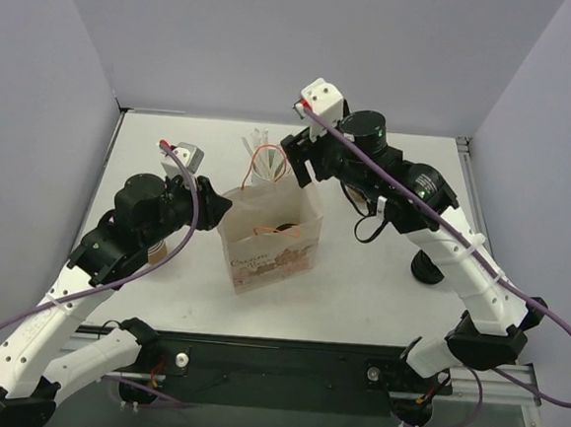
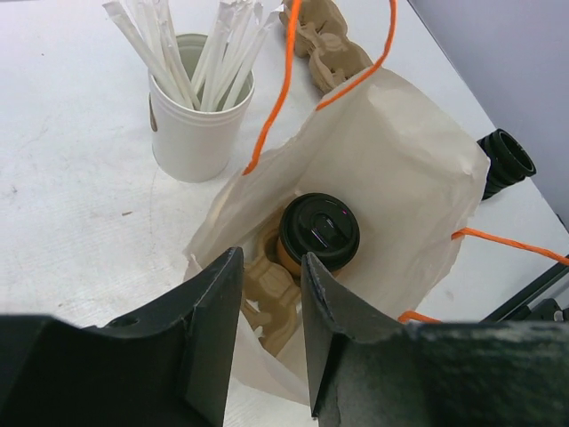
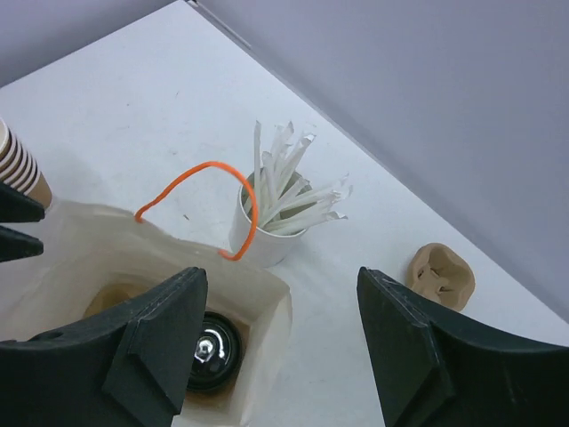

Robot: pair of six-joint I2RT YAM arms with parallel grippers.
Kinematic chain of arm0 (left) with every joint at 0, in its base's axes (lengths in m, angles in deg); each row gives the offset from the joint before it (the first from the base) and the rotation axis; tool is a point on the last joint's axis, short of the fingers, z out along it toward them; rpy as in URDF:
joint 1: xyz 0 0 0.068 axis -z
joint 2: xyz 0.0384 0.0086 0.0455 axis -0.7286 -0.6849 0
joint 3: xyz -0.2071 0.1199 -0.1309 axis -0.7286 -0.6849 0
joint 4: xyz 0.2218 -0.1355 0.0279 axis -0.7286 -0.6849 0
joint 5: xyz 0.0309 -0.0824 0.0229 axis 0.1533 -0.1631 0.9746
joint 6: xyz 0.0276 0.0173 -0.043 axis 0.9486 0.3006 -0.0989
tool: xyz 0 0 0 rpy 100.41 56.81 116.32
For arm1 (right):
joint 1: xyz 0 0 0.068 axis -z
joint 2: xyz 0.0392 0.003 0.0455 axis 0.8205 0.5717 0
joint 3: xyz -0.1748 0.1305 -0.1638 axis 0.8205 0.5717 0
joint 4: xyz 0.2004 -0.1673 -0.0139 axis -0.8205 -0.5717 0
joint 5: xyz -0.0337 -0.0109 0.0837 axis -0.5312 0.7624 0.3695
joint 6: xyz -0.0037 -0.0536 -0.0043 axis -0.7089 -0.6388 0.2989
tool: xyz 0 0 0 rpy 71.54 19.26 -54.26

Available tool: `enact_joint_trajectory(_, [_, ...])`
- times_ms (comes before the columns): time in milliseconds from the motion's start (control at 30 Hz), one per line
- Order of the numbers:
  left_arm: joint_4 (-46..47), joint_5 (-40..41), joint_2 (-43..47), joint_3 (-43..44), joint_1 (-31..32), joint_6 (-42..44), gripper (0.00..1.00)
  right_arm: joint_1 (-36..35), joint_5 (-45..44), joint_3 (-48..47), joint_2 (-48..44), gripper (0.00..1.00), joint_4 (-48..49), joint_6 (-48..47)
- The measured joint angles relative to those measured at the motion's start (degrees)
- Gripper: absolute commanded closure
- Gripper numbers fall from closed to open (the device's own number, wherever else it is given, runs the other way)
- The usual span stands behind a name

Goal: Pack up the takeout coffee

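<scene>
The takeout coffee [image 2: 318,231], a brown paper cup with a black lid, stands inside the open white paper bag [image 1: 273,252] with orange handles, in a pulp carrier [image 2: 267,286]. Its lid also shows in the right wrist view [image 3: 213,351] and as a dark spot in the top view [image 1: 284,230]. My left gripper [image 2: 271,258] is open and empty at the bag's left rim, and the rim runs between its fingers. My right gripper [image 3: 282,276] is wide open and empty, above the bag's far right corner.
A white cup of wrapped straws [image 1: 259,167] stands just behind the bag. A stack of lidless brown cups [image 3: 18,173] is left of the bag. A spare pulp carrier [image 3: 442,276] lies by the straws. A stack of black lids [image 2: 507,160] stands at the right.
</scene>
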Motion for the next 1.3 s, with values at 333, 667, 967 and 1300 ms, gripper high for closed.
enact_joint_trajectory(333, [-2.0,0.4,1.1,2.9,0.0,2.7,0.3,18.1,8.6,-0.1,5.3,0.37,2.4,15.6])
enact_joint_trajectory(667, [-7.6,1.5,4.9,6.9,0.0,4.0,0.04,26.0,18.7,-7.8,27.5,0.46,2.6,24.7])
enact_joint_trajectory(967, [-11.6,3.3,6.8,6.9,0.0,5.1,0.04,25.9,22.2,-12.7,34.2,0.53,3.7,26.9])
enact_joint_trajectory(1300, [-12.5,3.5,6.8,6.9,0.0,5.9,0.04,25.9,25.1,-12.9,35.2,0.58,6.9,28.2])
